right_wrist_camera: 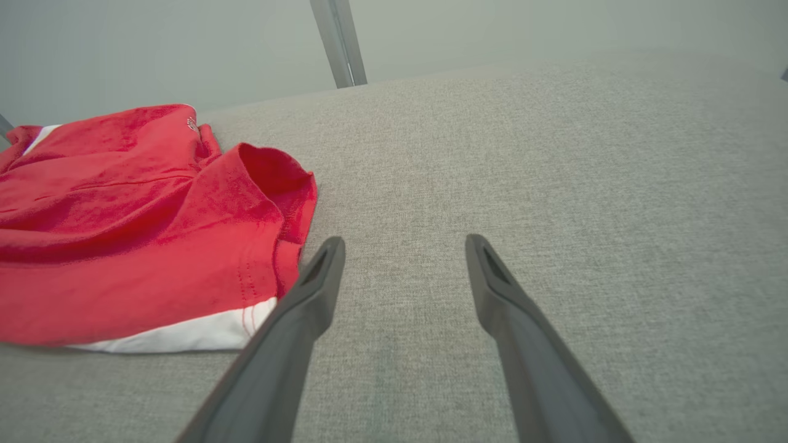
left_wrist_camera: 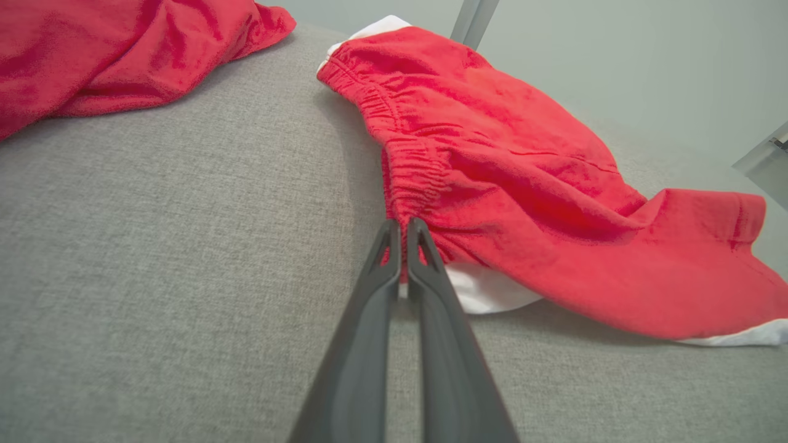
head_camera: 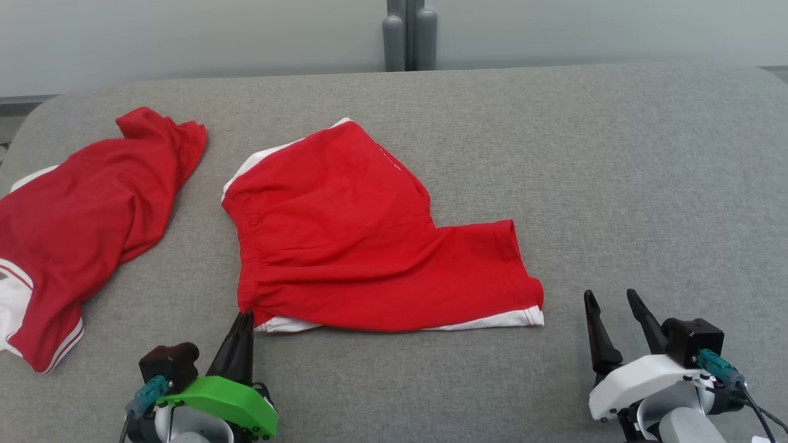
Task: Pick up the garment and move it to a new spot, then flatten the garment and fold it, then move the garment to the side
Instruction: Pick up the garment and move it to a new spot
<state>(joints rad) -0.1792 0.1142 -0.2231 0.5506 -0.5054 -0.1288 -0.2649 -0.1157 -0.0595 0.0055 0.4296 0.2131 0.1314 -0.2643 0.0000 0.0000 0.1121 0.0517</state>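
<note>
Cloth of the red shorts [head_camera: 369,246], spread out near the middle of the grey table [head_camera: 615,154], is judged light, limp and easily bunched, so a hold is best taken at the gathered waistband [left_wrist_camera: 406,178] or the leg hem [head_camera: 520,264]. The left gripper [head_camera: 245,317] is pinched together on the waistband's near corner; the right gripper [head_camera: 611,295] is spread wide over bare table beside that hem, nothing held.
</note>
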